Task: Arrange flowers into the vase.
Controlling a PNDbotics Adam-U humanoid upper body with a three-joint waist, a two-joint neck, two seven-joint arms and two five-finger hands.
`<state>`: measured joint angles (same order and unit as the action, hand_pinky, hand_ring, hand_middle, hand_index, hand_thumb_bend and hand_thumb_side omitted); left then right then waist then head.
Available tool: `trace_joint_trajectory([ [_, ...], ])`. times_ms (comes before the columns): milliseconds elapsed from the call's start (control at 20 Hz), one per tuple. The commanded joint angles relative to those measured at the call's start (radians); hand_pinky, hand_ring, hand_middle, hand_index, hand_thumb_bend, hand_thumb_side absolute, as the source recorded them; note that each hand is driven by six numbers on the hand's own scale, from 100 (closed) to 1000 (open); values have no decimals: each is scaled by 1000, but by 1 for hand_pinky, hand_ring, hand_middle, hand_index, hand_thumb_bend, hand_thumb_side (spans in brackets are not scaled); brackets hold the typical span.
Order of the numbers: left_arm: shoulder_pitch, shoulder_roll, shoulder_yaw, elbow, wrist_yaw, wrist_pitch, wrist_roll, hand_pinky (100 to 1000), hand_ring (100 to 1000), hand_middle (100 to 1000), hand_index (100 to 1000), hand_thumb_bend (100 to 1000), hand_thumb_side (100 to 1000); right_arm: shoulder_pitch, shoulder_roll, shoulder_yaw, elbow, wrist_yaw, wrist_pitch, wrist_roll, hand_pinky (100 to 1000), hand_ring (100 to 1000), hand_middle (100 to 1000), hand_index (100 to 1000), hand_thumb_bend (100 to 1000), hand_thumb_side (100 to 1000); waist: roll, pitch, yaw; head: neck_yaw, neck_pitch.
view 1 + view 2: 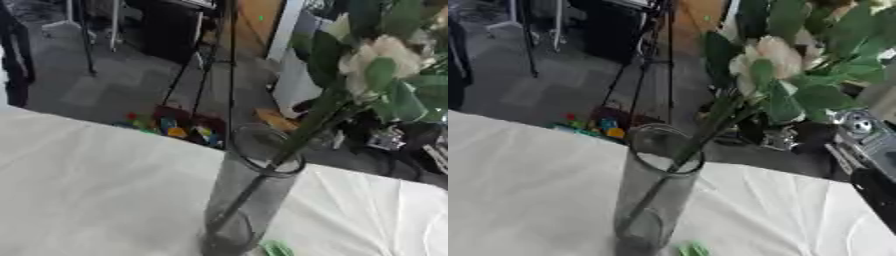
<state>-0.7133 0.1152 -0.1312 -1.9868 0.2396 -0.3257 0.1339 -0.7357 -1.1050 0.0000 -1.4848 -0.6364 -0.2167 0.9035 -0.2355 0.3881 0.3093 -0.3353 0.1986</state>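
A tall grey glass vase (249,200) stands on the white-clothed table (87,190). Green stems (710,125) run down inside it and lean out over the rim to the upper right. They carry a pale cream flower (776,52) and many green leaves (815,95). My right arm (859,135), silver and black, comes in from the right edge. Its hand (785,136) shows dark and partly hidden behind the leaves, close to the stems just above the rim. A small green scrap (278,248) lies on the cloth by the vase's foot. My left hand does not show.
The table's far edge runs diagonally behind the vase. Beyond it are the floor, some colourful small items (175,130), black stand legs (229,75) and a white object (293,85).
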Motion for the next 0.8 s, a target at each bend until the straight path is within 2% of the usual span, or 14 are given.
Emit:
trace_joint_trajectory([
  [50, -15, 4, -3, -13, 4, 2, 1, 734, 839, 739, 897, 226, 1000, -15, -42, -17, -4, -23, 7, 4, 1000, 1000, 1000, 1000, 100, 405, 10, -17, -3, 1, -19],
  [500, -14, 2, -2, -13, 5, 3, 0, 735, 838, 732, 897, 227, 1000, -8, -44, -20, -2, -18, 9, 4, 1000, 1000, 1000, 1000, 171, 388, 10, -16, -9, 6, -28],
  [800, -13, 2, -2, -13, 5, 5, -1, 735, 838, 732, 898, 226, 1000, 11, -51, -16, -2, 46, -20, 4, 1000, 1000, 1000, 1000, 210, 378, 10, -14, -12, 10, -34],
])
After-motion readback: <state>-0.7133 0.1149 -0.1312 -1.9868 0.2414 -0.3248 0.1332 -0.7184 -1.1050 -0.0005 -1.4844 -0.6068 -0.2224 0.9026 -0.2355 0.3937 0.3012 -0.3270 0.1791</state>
